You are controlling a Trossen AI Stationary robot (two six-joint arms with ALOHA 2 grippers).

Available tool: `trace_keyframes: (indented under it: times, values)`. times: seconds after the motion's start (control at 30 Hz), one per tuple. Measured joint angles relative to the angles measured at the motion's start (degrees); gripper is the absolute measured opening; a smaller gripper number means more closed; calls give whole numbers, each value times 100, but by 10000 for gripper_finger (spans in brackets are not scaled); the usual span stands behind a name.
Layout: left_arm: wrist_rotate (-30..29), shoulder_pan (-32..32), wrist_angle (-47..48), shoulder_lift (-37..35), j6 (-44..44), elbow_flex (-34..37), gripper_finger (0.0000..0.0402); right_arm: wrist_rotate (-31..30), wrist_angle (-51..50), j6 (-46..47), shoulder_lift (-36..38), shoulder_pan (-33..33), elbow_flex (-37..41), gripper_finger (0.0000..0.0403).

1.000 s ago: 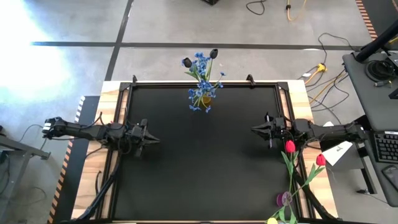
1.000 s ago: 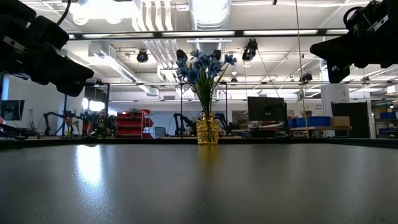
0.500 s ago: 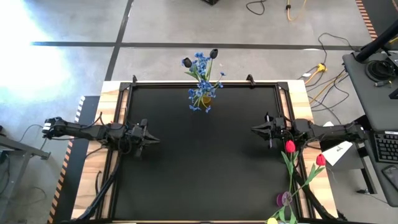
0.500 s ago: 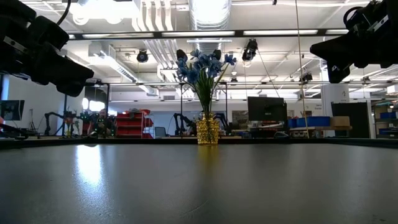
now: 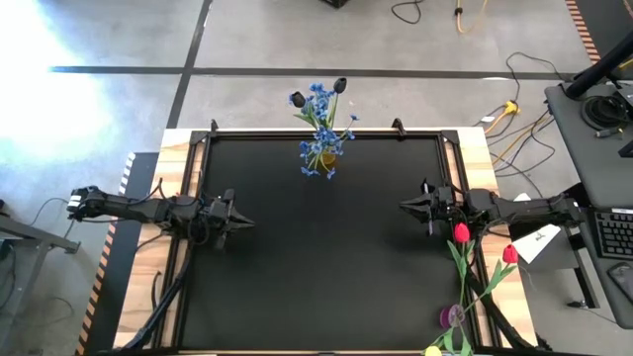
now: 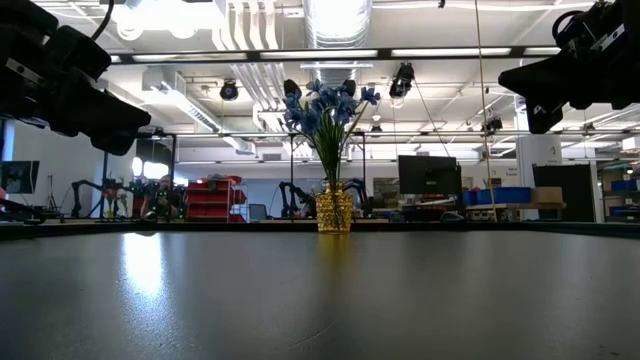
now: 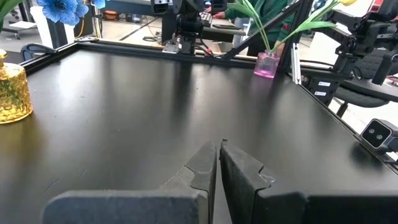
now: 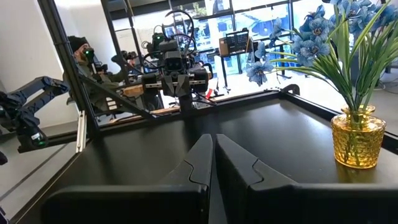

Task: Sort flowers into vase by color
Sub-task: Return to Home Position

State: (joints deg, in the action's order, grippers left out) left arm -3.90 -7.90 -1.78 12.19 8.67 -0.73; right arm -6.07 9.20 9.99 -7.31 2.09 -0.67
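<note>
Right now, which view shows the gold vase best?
The right wrist view: the gold vase is near and whole there. The low view shows it whole too, but far off. The left wrist view cuts it off at the picture's edge. The high view has it mostly hidden under the blue flowers.

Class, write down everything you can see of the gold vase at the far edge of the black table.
The gold vase is small and rounded with a short, narrower neck, and looks like textured, translucent amber glass. It stands upright on the black table, near the middle of its far edge. Green stems rise from its mouth, bearing blue blossoms and two near-black tulip heads. Nothing else touches it.
</note>
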Motion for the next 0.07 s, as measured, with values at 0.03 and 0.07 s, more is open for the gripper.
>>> trace_keyframes:
  times: [0.03,0.07]
  values:
    - [0,0,0,0,0,0,10,0,1,-6,0,2,0,13]
    - [0,0,0,0,0,0,10,0,1,-6,0,1,0,13]
